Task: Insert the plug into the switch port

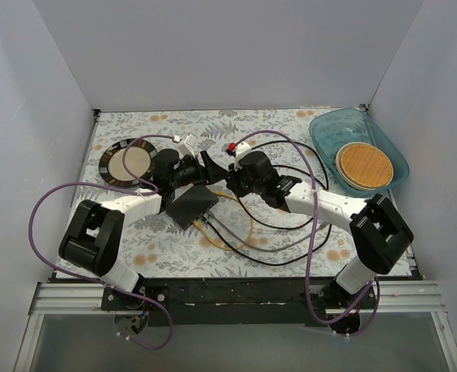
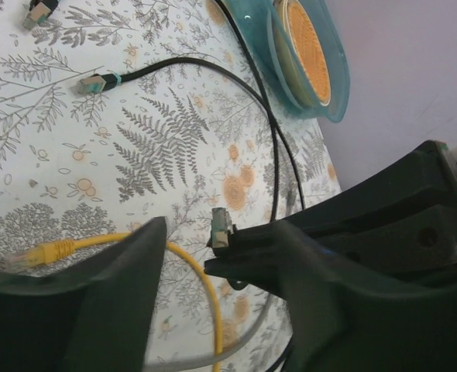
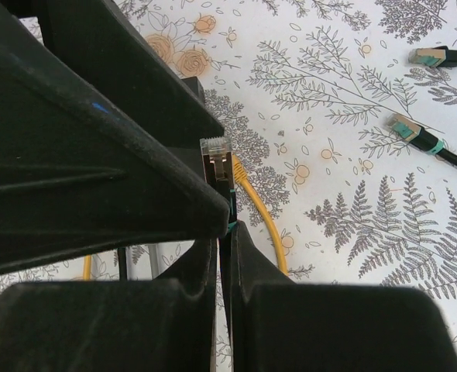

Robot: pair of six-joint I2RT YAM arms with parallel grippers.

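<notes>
The switch, a flat matte-black box, lies tilted on the floral cloth just in front of both grippers. The plug, a metal-shelled connector on a black cable with a teal band, stands upright. My right gripper is shut on it just behind the connector. In the left wrist view the same plug pokes up between the spread fingers of my left gripper, which is open and close around it. From above, the left gripper and right gripper meet tip to tip and hide the plug.
A yellow cable, a grey one and black cables loop over the cloth near the switch. Spare teal-banded plugs lie loose. A blue tray holding a round woven disc sits back right. A dark-rimmed plate is back left.
</notes>
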